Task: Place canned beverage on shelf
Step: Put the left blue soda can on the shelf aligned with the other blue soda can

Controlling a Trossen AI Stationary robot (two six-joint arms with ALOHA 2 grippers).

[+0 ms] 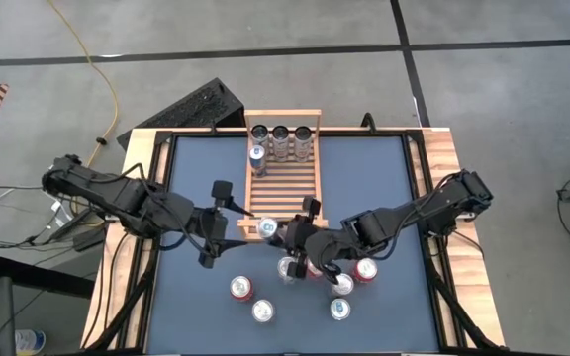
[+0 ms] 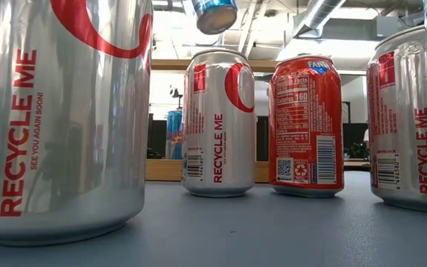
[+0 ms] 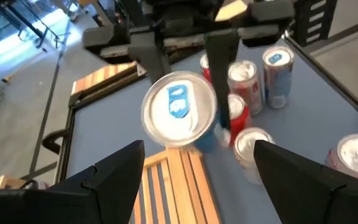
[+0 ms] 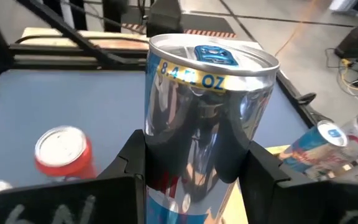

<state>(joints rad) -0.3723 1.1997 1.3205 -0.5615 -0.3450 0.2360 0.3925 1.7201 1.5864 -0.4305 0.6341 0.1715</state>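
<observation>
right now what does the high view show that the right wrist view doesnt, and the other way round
Only the high view shows the whole shelf and the left tool open by the near rail. Only the right wrist view shows the "8.4 FL OZ" print on the held can's rim. Both show the right tool shut on the slim can and a red-topped can on the table.

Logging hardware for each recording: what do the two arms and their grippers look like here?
Both the left arm and the right arm are matte black, built of chunky jointed segments, with dark cables running along them. The left gripper and the right gripper each end in two broad, flat, black fingers with angular edges. Pale handwritten letters show on the right gripper's fingers.
</observation>
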